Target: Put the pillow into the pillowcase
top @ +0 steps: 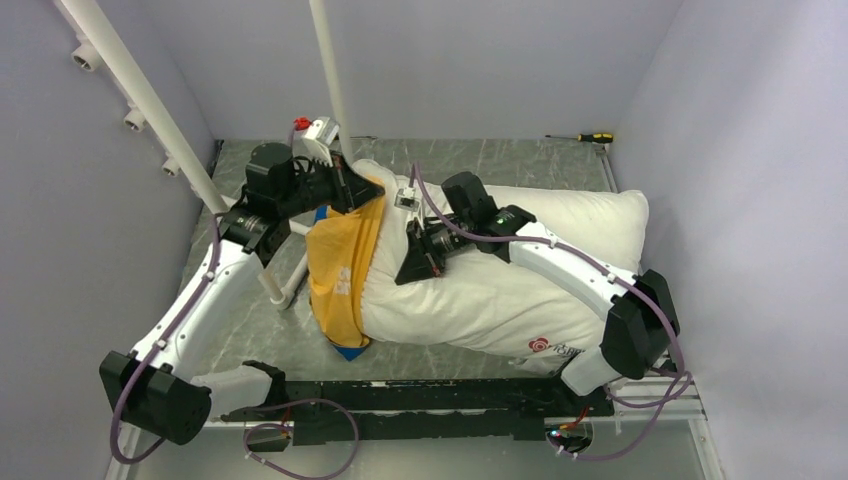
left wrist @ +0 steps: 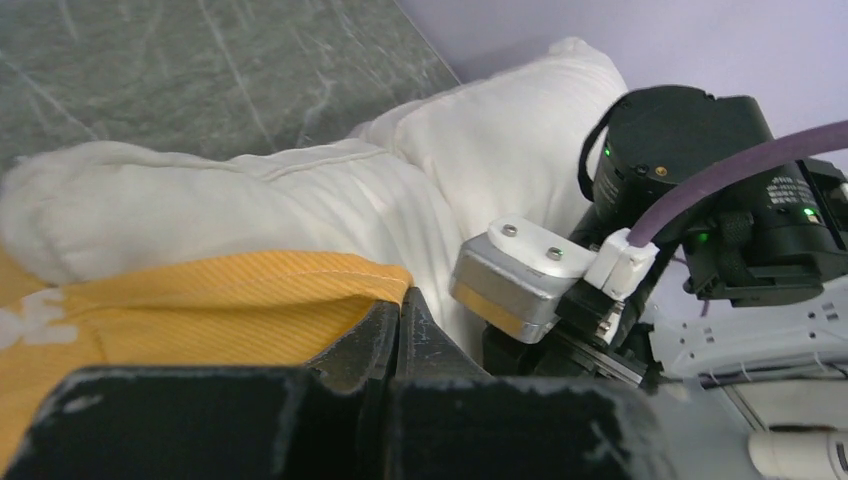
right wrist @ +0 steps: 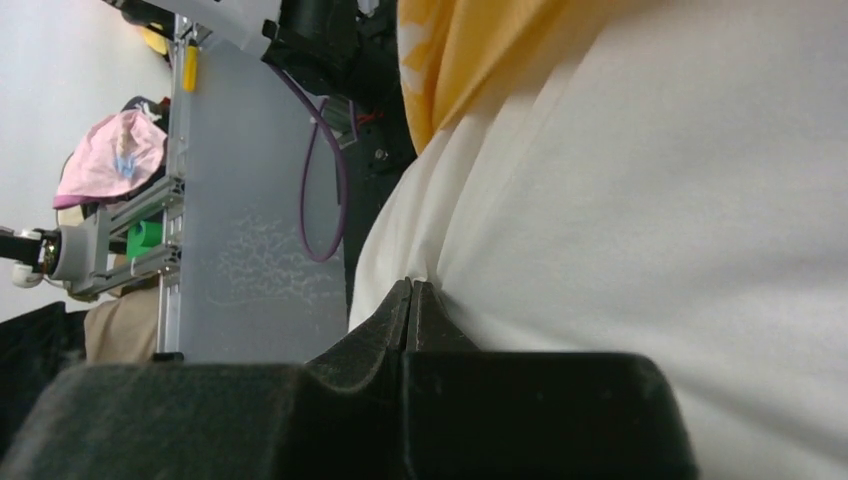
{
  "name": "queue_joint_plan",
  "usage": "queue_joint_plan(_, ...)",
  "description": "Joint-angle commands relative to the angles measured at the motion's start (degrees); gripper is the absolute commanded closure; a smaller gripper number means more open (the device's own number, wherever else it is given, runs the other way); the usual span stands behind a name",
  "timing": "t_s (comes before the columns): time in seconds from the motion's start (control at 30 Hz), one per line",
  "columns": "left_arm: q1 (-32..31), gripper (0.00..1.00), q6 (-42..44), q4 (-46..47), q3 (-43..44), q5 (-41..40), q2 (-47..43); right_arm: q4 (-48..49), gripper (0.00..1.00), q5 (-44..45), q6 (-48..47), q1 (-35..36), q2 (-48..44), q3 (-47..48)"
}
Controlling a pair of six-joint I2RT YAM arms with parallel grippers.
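The white pillow [top: 500,290] lies across the table, its red logo near the front right. Its left end is inside the pillowcase [top: 342,268], whose yellow-orange side faces up; a bit of blue shows at its near corner. My left gripper [top: 372,192] is shut on the far edge of the pillowcase opening; in the left wrist view the yellow hem [left wrist: 300,290] runs into the closed jaws of the gripper [left wrist: 401,300], over the pillow [left wrist: 300,190]. My right gripper [top: 408,272] is shut, pinching a fold of pillow fabric [right wrist: 650,200] beside the yellow hem [right wrist: 470,50], with the gripper [right wrist: 411,290] pressed against it.
A white pipe frame [top: 285,285] lies on the table left of the pillowcase. White posts [top: 330,70] rise at the back. A screwdriver [top: 590,137] lies at the far right by the wall. The right arm [top: 570,265] stretches over the pillow. Grey walls enclose three sides.
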Motion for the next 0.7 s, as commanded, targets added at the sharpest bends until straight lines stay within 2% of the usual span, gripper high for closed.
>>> queue_joint_plan(0.0,-3.0,1.00,1.2,10.6,5.6,7.5,0.9,3.7,1.00,-3.7,4.0,2.7,-0.9,-2.8)
queue_joint_plan(0.13,-6.5,1.00,0.8,10.7,5.0,15.7,1.8,17.2,1.00,-1.7,10.4,0.8,-5.0,-9.0)
queue_joint_plan(0.27,-10.8,1.00,4.6,3.0,4.9,16.9,1.6,26.7,1.00,-1.1,15.2,-2.0,-8.0,-14.7)
queue_joint_plan(0.33,-11.6,1.00,6.5,-0.3,4.1,14.4,0.7,29.1,1.00,-1.5,16.9,-3.1,-8.4,-16.5)
queue_joint_plan(0.43,-11.5,0.98,7.1,-9.2,3.9,-0.4,-1.0,25.7,1.00,-0.5,14.9,-3.5,-7.7,-16.3)
queue_joint_plan(0.47,-11.5,0.88,7.2,-12.2,4.4,-6.2,-1.4,25.1,1.00,0.0,14.1,-3.6,-7.8,-16.4)
queue_joint_plan(0.5,-11.5,0.68,7.1,-14.6,4.6,-11.9,-1.6,23.0,1.00,0.7,13.4,-3.6,-8.1,-16.5)
queue_joint_plan(0.53,-11.5,0.42,7.2,-16.9,4.8,-16.8,-1.8,22.4,1.00,1.0,13.1,-3.6,-8.6,-16.8)
queue_joint_plan(0.57,-11.5,0.22,7.6,-18.6,5.3,-20.3,-2.0,21.9,1.00,1.1,12.8,-3.6,-8.9,-17.1)
queue_joint_plan(0.6,-11.5,0.13,7.9,-20.0,6.0,-23.9,-2.0,21.0,1.00,1.4,12.4,-3.6,-9.1,-17.3)
queue_joint_plan(0.67,-11.4,0.06,8.3,-22.3,8.4,-27.0,-1.8,19.9,1.00,0.8,11.7,-3.6,-8.9,-17.8)
